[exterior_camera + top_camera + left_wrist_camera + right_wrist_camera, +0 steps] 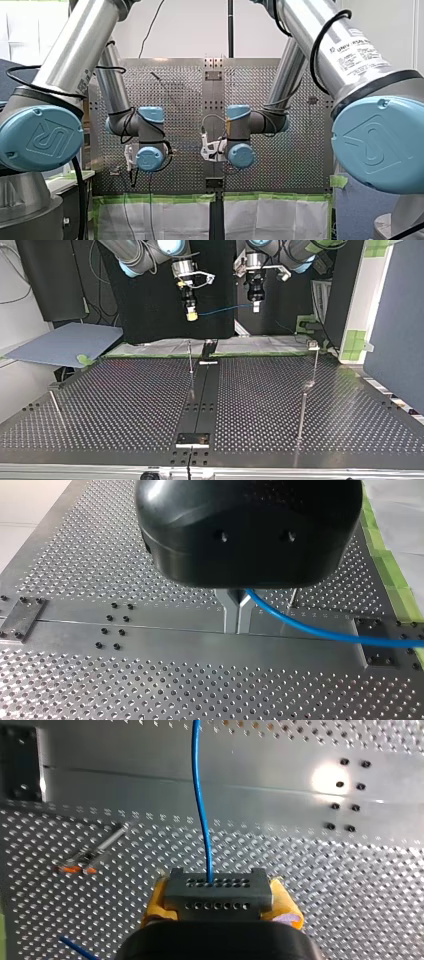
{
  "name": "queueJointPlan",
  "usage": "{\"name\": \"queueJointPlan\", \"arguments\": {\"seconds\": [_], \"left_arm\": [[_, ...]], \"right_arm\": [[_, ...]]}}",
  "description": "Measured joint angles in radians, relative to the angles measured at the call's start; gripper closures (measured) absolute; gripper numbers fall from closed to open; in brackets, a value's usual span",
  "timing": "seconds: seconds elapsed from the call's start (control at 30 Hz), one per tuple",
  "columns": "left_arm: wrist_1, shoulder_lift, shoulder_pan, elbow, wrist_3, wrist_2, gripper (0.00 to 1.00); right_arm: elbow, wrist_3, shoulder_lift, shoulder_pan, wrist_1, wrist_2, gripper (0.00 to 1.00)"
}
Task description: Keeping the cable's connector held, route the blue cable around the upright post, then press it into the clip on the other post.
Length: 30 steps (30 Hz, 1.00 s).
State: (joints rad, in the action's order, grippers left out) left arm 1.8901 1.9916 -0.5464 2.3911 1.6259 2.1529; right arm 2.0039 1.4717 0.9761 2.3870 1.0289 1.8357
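In the right wrist view my right gripper [218, 904] is shut on the grey connector [218, 887] with its yellow pads [156, 902]. The blue cable [200, 810] runs straight out of the connector, away from the gripper. In the left wrist view my left gripper [238, 626] is shut on the blue cable [320, 629] with its metal fingers, and the cable trails off to one side. In the top view both grippers hang high above the table's far edge, my right gripper [191, 316] left of my left gripper [256, 307], with the cable [220, 310] stretched between them. Below them stand a thin upright post [190, 360] and a post topped with a clip [314, 346].
Another post [302, 412] stands at the top view's right and a short leaning one [55, 402] at its left. A dark centre rail [202, 395] crosses the perforated table [125, 405]. A grey board [65, 342] lies beyond the far left corner. Under my right gripper stands a slim post with orange marks [92, 854].
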Motion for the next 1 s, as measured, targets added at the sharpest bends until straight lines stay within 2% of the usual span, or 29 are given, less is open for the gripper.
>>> {"name": "queueJointPlan", "arguments": {"seconds": [0.23, 0.6, 0.8, 1.0], "left_arm": [[0.0, 0.0, 0.0, 0.0, 0.0, 0.0, 1.0], [0.004, -0.005, -0.005, 0.001, -0.001, 0.004, 1.0], [0.045, -0.024, -0.04, 0.001, -0.003, 0.041, 1.0], [0.101, -0.026, -0.048, 0.002, -0.003, 0.051, 1.0]], "right_arm": [[-0.002, 0.0, -0.042, 0.005, -0.002, 0.001, 1.0], [-0.003, 0.0, -0.048, 0.005, -0.002, 0.001, 1.0], [-0.003, 0.0, -0.049, 0.005, -0.002, 0.001, 1.0], [-0.003, 0.0, -0.049, 0.005, -0.002, 0.001, 1.0]]}}
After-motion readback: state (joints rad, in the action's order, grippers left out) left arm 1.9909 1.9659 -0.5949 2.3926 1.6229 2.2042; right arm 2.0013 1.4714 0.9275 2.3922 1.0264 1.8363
